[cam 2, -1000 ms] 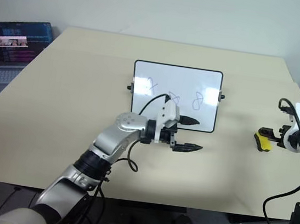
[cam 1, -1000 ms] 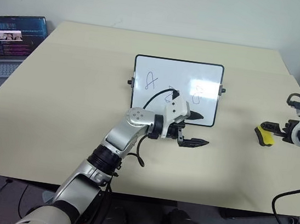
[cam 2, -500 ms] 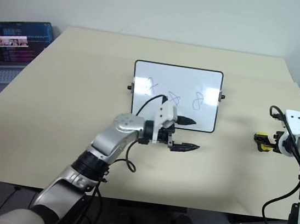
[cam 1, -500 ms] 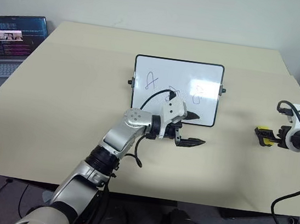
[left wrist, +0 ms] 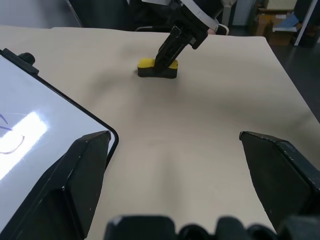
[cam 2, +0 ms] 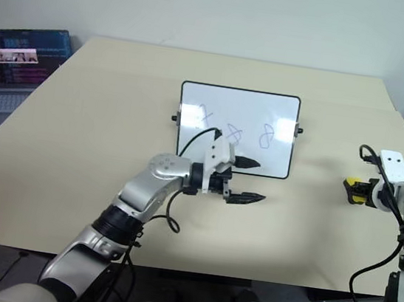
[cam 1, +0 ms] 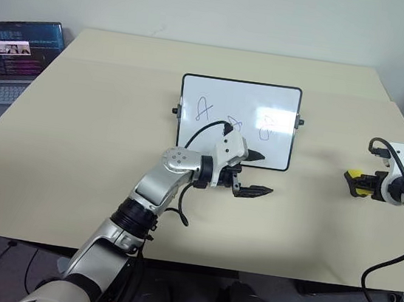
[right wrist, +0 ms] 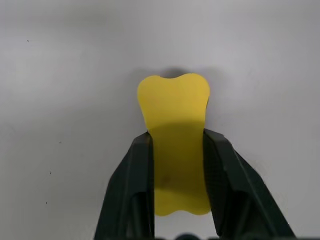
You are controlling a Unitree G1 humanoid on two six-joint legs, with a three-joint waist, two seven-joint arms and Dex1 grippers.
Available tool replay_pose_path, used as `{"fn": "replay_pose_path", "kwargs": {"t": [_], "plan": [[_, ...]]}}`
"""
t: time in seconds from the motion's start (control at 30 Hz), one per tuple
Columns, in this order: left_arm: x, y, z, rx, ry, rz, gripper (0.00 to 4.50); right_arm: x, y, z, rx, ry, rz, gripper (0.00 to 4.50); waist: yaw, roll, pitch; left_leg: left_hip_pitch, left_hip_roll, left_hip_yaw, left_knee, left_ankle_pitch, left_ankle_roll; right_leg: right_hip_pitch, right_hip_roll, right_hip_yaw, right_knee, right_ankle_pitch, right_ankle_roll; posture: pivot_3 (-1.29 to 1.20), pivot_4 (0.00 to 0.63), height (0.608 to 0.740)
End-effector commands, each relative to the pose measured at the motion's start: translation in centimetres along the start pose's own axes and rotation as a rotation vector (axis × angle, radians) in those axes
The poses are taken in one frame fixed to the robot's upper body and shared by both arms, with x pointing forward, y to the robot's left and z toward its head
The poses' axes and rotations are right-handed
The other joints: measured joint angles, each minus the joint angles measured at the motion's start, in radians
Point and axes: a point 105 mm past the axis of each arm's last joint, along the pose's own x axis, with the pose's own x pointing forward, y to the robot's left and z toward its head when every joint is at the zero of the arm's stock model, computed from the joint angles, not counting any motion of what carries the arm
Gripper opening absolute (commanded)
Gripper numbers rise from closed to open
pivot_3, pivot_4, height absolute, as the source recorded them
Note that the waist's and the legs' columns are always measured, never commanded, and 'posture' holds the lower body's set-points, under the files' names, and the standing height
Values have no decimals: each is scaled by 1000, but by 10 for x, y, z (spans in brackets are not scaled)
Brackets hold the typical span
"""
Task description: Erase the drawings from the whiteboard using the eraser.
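Observation:
The whiteboard [cam 1: 231, 95] stands propped at the table's middle, with three blue drawings [cam 1: 204, 108] in a row on it. My left gripper [cam 1: 257, 175] hangs open just in front of the board's lower right corner and holds nothing. The board's corner [left wrist: 75, 117] lies beside one of its fingers [left wrist: 82, 172]. At the table's right, the yellow eraser [cam 1: 361, 184] with a dark underside lies on the tabletop. My right gripper [right wrist: 176, 142] is shut on the eraser [right wrist: 175, 110], one finger on each long side. The left wrist view shows that grip from the side [left wrist: 170, 50].
An open laptop [cam 1: 14, 52] sits at the table's far left edge. The beige table [cam 1: 98, 145] is bare between the board and the eraser. The eraser is close to the table's right edge.
My right gripper, open around the eraser a second ago, has sunk a little and closed on it. The left gripper has stayed in front of the board.

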Motion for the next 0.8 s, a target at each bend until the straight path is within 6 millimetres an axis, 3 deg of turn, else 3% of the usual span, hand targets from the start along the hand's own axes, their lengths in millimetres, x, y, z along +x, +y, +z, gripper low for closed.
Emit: {"fn": "replay_pose_path", "kwargs": {"t": [0.03,0.3,0.43,0.5,0.6,0.8], "plan": [[-3,3,12,42,-29,17,4500,-3,2,13,-25,-37,-1,980,0,0,0,0,0,0,0,0,0,0,0,0,0,0,0,0,150,740],[-6,5,11,44,-22,29,4500,0,7,13,-34,-39,12,980,-1,0,0,6,0,0,0,0,0,7,0,0,-1,0,1,0,150,740],[-20,15,16,40,-37,74,4500,-5,14,22,-52,-64,36,980,-3,0,0,6,0,0,0,0,0,7,0,0,-1,0,1,0,150,740],[-31,24,22,30,-59,107,4500,-8,17,27,-65,-79,45,980,-4,0,0,6,0,0,0,0,0,7,0,0,-1,0,0,0,150,740],[-67,41,29,42,-49,188,4500,-15,23,37,-98,-104,43,980,-6,1,0,6,0,0,0,0,0,6,0,0,-1,0,1,0,150,740],[-113,52,33,59,-8,283,4500,-23,29,42,-133,-123,38,980,-1,1,1,5,0,-1,-1,0,0,7,0,-1,-2,-1,1,0,150,740]]}}
